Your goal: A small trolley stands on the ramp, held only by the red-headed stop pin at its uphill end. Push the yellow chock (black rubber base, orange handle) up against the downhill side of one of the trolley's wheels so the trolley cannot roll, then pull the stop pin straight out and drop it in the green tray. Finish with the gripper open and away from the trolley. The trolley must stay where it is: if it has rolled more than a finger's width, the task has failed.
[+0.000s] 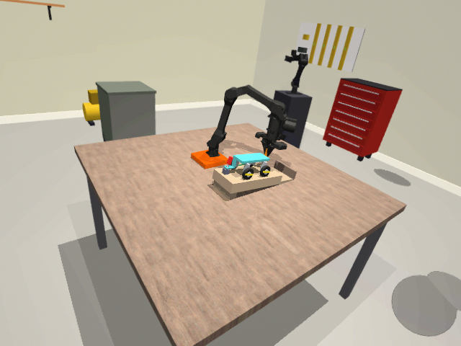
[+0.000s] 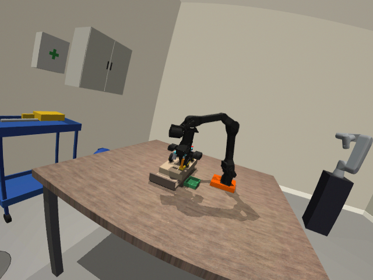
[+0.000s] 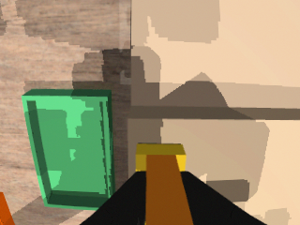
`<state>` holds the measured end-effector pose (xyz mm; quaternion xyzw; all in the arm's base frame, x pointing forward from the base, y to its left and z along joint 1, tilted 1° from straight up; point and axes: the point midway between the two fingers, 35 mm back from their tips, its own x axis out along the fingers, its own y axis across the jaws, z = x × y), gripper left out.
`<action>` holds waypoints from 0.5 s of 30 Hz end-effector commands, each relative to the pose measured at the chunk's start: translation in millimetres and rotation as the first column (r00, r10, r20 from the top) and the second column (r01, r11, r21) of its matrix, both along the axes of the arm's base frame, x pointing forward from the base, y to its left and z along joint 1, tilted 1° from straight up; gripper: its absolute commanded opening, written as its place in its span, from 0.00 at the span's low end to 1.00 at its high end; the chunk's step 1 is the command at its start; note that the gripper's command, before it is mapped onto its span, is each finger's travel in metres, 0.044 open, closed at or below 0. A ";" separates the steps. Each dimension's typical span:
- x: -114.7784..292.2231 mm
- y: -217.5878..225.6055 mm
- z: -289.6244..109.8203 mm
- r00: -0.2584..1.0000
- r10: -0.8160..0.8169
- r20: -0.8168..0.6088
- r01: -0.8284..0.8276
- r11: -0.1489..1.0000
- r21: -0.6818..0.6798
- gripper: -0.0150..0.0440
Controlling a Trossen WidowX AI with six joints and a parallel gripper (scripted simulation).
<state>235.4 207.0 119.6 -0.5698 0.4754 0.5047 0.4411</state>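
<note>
My gripper is shut on the orange handle of the yellow chock. The chock is over the ramp near its tray-side edge, downhill of the trolley; I cannot tell whether it touches the ramp. The trolley, with a cyan deck and black wheels, stands on the ramp, partly hidden by the gripper in the exterior view. The red-headed stop pin is at its uphill end. The green tray lies beside the ramp's low end.
A brown end board stands across the ramp's low end. The arm's orange base is on the table, on the same side of the ramp as the tray. The table's edges are well beyond the ramp.
</note>
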 end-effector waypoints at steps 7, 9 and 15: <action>2.2 -4.8 -24.9 1.000 0.003 0.003 -0.003 1.000 -0.006 0.25; 2.2 -4.9 -25.4 1.000 0.003 0.003 -0.003 1.000 -0.006 0.25; 2.3 -8.4 -24.4 1.000 0.003 0.003 -0.003 1.000 -0.006 0.25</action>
